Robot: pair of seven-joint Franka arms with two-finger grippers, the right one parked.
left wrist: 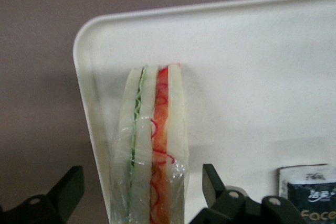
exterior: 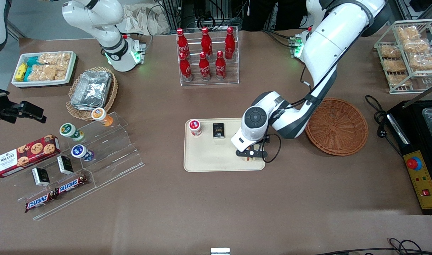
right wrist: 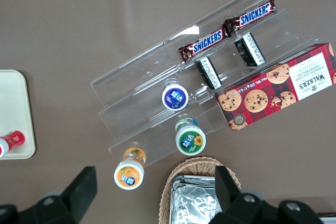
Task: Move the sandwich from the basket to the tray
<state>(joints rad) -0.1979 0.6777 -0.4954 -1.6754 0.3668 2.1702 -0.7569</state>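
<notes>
From the front, the gripper (exterior: 251, 153) hangs low over the tray (exterior: 208, 159), at the tray's corner nearest the camera and closest to the basket (exterior: 337, 122); a sliver of the sandwich (exterior: 249, 158) shows just beneath it, resting on the tray, and the arm hides the rest. The round woven basket sits apart from the tray, toward the working arm's end of the table, with nothing in it. Also on the tray, farther from the camera, stand a red-lidded cup (exterior: 195, 126) and a small black packet (exterior: 218, 130) whose print is too small to read here. Elsewhere the legible writing is "Snickers" on two bars (exterior: 56, 193), and white script on the red bottles (exterior: 204, 53) in a clear rack. In the left wrist view, the gripper (left wrist: 140, 187) stands wide, its two dark fingers (left wrist: 67, 186) set on either side of the sandwich (left wrist: 152, 150) with a clear gap at each, so neither touches it. The wedge stands on the tray (left wrist: 252, 72) with its cut edge up, showing green and orange-red filling between white slices under clear wrap, its long axis running straight away from the gripper along the tray's rim. The black packet (left wrist: 310, 195) nearby reads "Face". The right wrist view shows one end of the tray, the red cup (right wrist: 9, 142), and again "Snickers".
</notes>
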